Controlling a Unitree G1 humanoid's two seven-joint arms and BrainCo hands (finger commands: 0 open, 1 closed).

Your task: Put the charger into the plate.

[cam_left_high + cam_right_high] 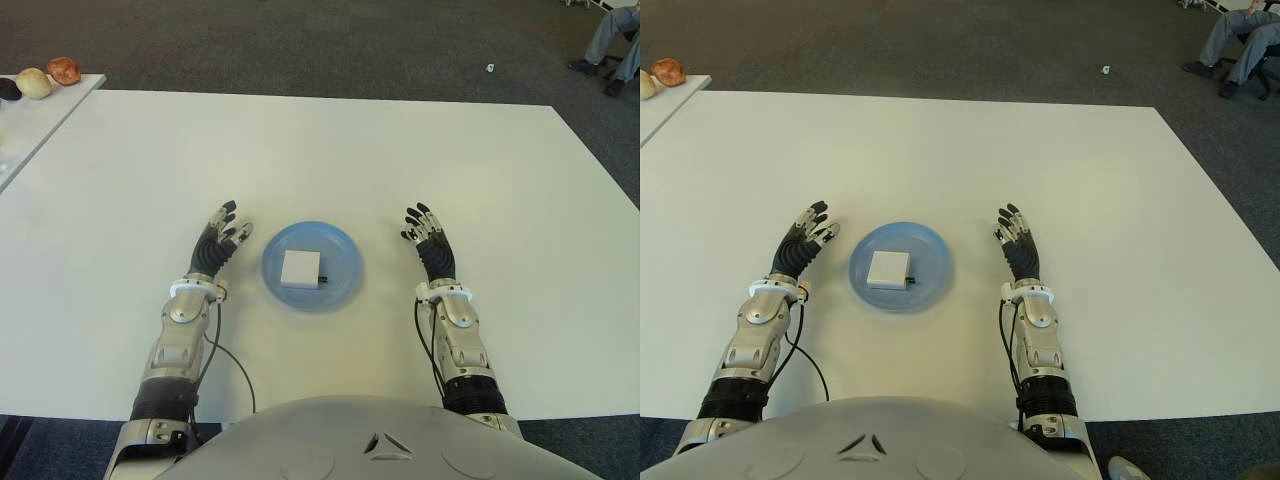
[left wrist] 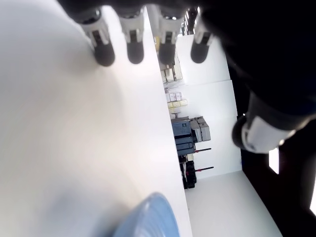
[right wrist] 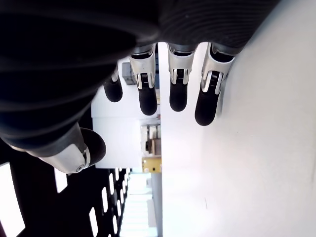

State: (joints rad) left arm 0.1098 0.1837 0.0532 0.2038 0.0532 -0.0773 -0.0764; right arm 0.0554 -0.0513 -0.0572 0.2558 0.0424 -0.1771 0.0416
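1. The small white square charger (image 1: pixel 301 268) already lies flat inside the round light-blue plate (image 1: pixel 345 256), near its middle, on the white table (image 1: pixel 400 150); the task looks done.
2. Little seems left to go wrong, though either hand sweeping inward could nudge the plate or tip the charger out.
3. The left hand (image 1: pixel 219 240) shows just left of the plate, fingers (image 2: pixel 104 51) extended and holding nothing.
4. The right hand (image 1: pixel 429 240) shows to the plate's right, fingers (image 3: pixel 206 109) likewise straight and empty.
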